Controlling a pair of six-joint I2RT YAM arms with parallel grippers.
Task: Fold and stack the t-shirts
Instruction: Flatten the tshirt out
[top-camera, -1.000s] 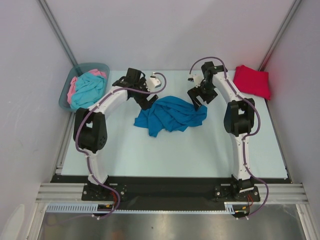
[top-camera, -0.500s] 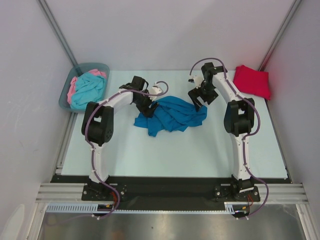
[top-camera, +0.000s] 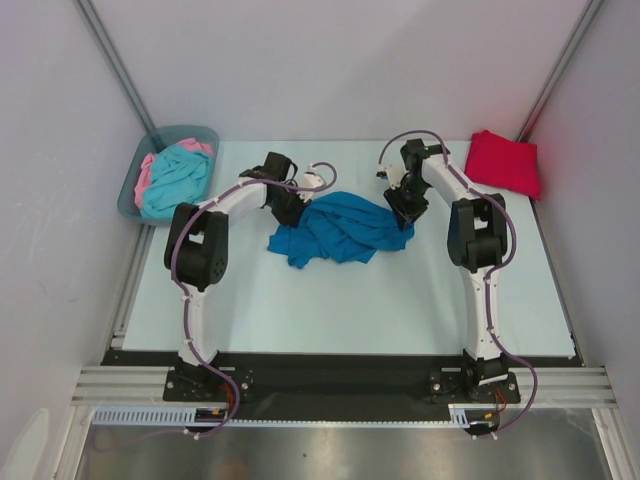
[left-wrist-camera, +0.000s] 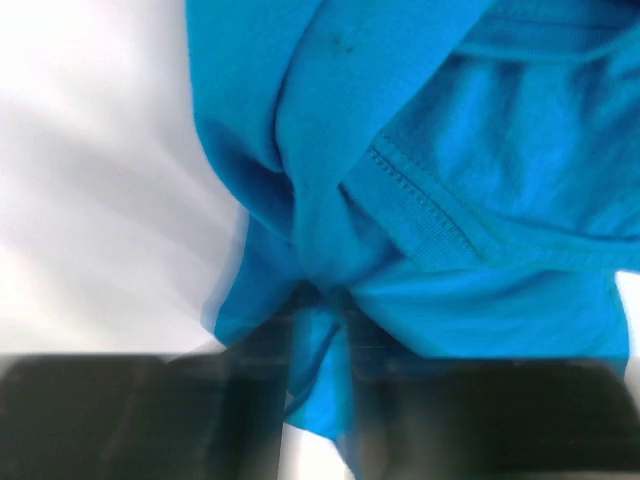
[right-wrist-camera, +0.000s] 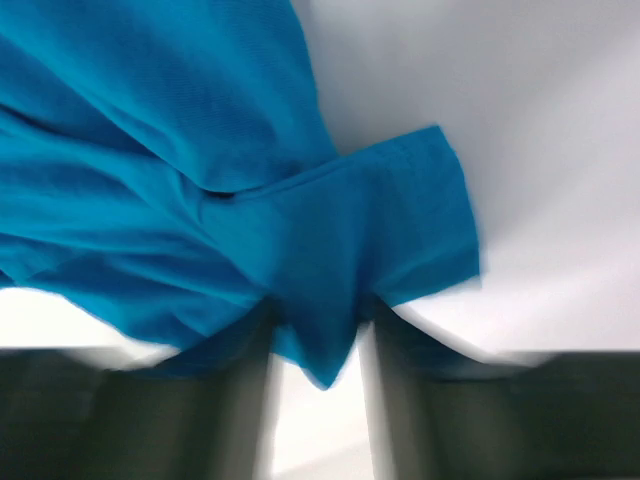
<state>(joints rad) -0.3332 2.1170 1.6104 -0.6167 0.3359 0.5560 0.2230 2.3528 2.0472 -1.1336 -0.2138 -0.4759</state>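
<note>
Nearest me, the two arms rise from their bases at the table's (top-camera: 400, 300) front edge and reach out to the middle of it. There the blue t-shirt (top-camera: 340, 232) lies crumpled in a loose heap, spread wider than it is deep.

My left gripper (top-camera: 298, 206) is now down on the shirt's far left edge. A second ago it hung above the bare table just left of the cloth with its fingers wide. Since then the arm has dropped. In the left wrist view the fingers (left-wrist-camera: 150, 410) are blurred, but they have closed to a narrow slot with a bunched strip of blue fabric pinched in it.

My right gripper (top-camera: 404, 210) has also come down, from a hover above the shirt's far right corner onto that corner. Its fingers (right-wrist-camera: 200, 410) have drawn in from fully spread and press on a fold of the hem from both sides. The cloth puckers where it meets them, and a tip of it hangs in the gap, with pale table showing below.

The shirt's near left lobe looks slightly pulled in compared with before.

Further back, nothing has shifted. The bin (top-camera: 128, 195) at the far left corner holds the turquoise t-shirt (top-camera: 178, 178), with the pink t-shirt (top-camera: 147, 170) under it. The folded red t-shirt (top-camera: 505, 162) lies at the far right corner, well apart from both grippers.
</note>
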